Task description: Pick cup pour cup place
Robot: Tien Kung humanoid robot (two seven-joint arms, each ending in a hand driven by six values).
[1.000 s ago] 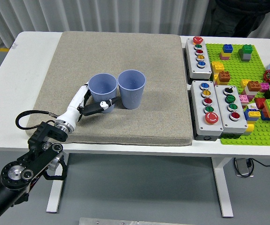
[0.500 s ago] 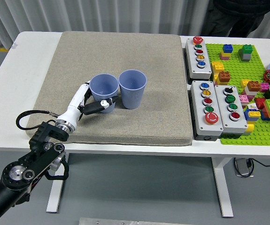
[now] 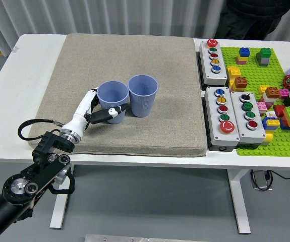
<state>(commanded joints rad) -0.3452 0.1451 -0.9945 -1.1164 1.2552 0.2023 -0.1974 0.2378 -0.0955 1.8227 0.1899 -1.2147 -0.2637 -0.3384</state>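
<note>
Two light blue cups stand upright side by side on the grey mat (image 3: 150,60). My left hand (image 3: 102,108) is wrapped around the left cup (image 3: 111,98), its white fingers behind the cup and the black thumb across its front lower wall. The right cup (image 3: 143,95) stands just to the right of the left one, rims nearly touching, with nothing holding it. What either cup contains does not show. My left arm comes in from the lower left corner. My right arm is out of the picture.
To the right of the mat lie three grey button boxes (image 3: 222,115) and a green brick baseplate (image 3: 271,91) with several coloured bricks. A person in dark clothing (image 3: 255,17) stands at the table's far right side. The white table's near edge (image 3: 134,164) runs below the mat.
My left hand and the cup it holds have shifted very slightly to the right; the right cup moved along by a few pixels as well.
</note>
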